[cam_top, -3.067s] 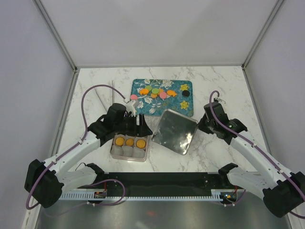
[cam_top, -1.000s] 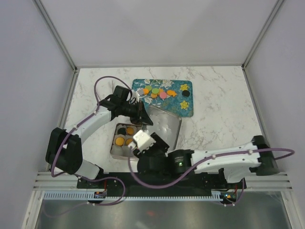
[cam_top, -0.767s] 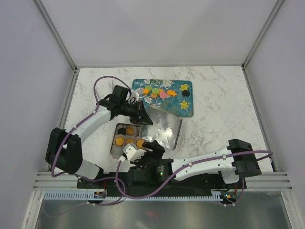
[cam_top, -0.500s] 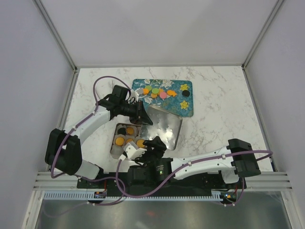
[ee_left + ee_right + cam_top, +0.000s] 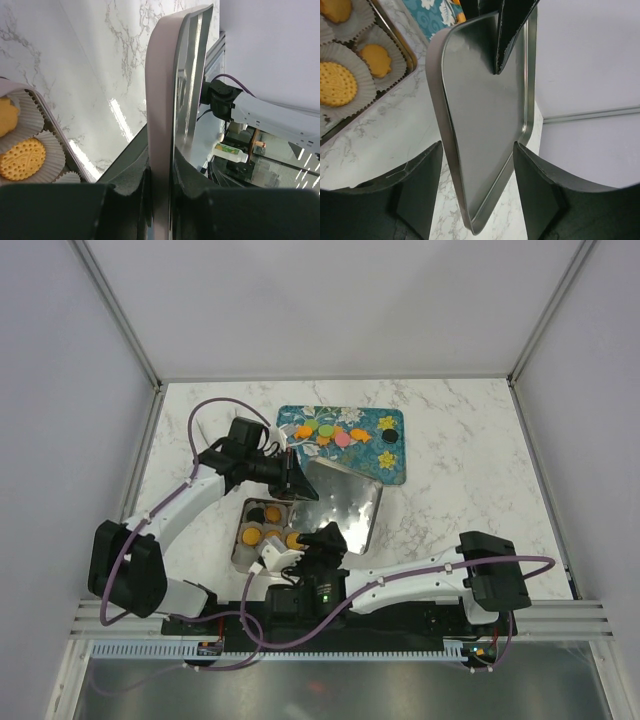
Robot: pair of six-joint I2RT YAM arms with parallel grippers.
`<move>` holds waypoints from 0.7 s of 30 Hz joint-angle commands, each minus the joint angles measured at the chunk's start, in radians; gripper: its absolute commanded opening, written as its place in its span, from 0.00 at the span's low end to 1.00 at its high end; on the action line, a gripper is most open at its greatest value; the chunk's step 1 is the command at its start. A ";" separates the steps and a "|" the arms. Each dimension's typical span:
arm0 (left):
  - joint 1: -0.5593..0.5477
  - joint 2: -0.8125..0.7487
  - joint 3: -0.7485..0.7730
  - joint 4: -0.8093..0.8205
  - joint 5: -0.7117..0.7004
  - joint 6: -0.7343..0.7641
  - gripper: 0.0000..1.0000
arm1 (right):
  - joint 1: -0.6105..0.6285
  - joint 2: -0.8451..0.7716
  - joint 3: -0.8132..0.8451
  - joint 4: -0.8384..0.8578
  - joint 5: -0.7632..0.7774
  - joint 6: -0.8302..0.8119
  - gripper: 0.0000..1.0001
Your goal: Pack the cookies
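My left gripper (image 5: 292, 478) is shut on the left edge of the metal lid (image 5: 345, 505), holding it tilted on edge beside the open tin (image 5: 240, 540). In the left wrist view the lid (image 5: 162, 100) stands pinched between the pads of that gripper (image 5: 160, 172). My right gripper (image 5: 322, 540) is open at the lid's near end. The lid's corner (image 5: 485, 125) hangs between the right gripper's (image 5: 477, 146) fingers, with gaps on both sides. Orange cookies (image 5: 270, 535) lie in paper cups in the tin (image 5: 400, 47). More cookies (image 5: 325, 430) sit on the teal tray (image 5: 395, 465).
A black cookie (image 5: 388, 435) lies apart at the tray's right end. The right arm reaches across the near table edge from right to left. White walls enclose the marble table (image 5: 470, 460) on three sides.
Three seconds ago the lid was held up, tilted, by the right gripper and the right arm was at the right. Since then the left gripper has gripped it, and the right gripper came to its near end.
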 commanded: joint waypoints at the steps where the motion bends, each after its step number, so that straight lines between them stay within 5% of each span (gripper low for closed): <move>1: 0.008 -0.067 -0.007 0.006 0.072 -0.019 0.02 | -0.020 0.026 0.021 -0.018 0.082 -0.023 0.66; 12: 0.009 -0.095 -0.033 0.013 0.112 -0.025 0.03 | -0.056 0.065 0.033 -0.012 0.210 -0.052 0.51; 21: 0.008 -0.110 -0.041 0.031 0.134 -0.040 0.09 | -0.057 0.101 0.057 -0.011 0.305 -0.078 0.13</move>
